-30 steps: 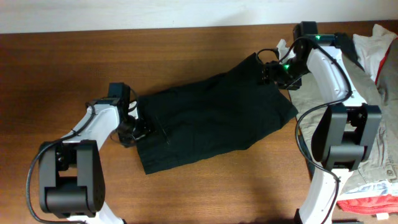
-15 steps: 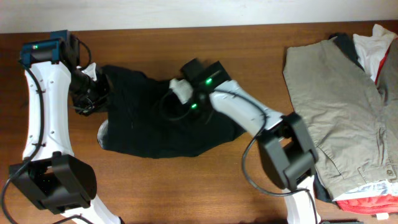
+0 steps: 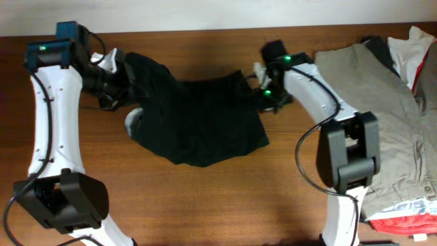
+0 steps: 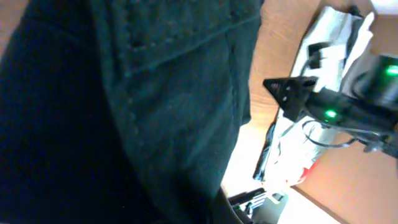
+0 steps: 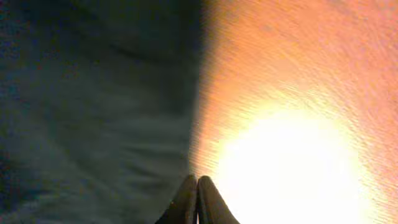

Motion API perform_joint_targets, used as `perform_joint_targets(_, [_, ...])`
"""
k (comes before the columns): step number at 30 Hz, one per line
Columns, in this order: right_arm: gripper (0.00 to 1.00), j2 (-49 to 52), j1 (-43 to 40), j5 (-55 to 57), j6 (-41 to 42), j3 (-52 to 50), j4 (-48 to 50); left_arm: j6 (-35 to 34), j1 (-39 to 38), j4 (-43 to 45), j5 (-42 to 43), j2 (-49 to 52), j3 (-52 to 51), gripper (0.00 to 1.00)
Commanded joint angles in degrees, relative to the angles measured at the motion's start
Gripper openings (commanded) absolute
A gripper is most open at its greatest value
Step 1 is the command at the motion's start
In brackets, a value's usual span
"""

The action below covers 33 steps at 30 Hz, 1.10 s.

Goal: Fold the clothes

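At the upper left corner of the clothes (image 3: 198, 123), the left gripper (image 3: 113, 80) looks clamped onto the black cloth. The fabric bunches and rises toward it, and its wrist view is filled with dark seams, though the fingers themselves are hidden. That hold, I judge, is meant to lift the corner for carrying across as a fold. Just below that corner the pale waistband (image 3: 134, 121) peeks out. Against the garment's right edge is the right gripper (image 3: 265, 94), its fingers (image 5: 188, 198) pressed together with no cloth visibly between them. The tips sweep quickly rightward past where fabric meets the table (image 3: 205, 205). Khaki trousers (image 3: 369, 89) lie well right of the garment.
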Motion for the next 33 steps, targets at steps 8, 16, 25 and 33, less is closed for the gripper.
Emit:
perform_joint_targets(8, [0.04, -0.35, -0.17, -3.02, 0.09, -13.25, 3.65, -14.05, -29.29, 23.61, -11.50, 1.51, 0.98, 0.15])
perform_joint_targets(16, [0.25, -12.50, -18.64, -1.25, 0.72, 3.23, -14.93, -10.97, -22.93, 28.44, -30.99, 4.68, 0.96, 0.73])
perform_joint_targets(25, [0.30, -13.14, -16.98, -7.34, -1.88, 3.21, -18.29, 3.02, -17.11, 38.64, -12.15, 31.21, 0.96, 0.83])
perform_joint_targets(33, [0.30, -13.14, -17.00, -6.88, -2.32, 3.21, -18.88, 2.97, -4.22, 33.24, -16.90, 27.54, 3.56, 0.00])
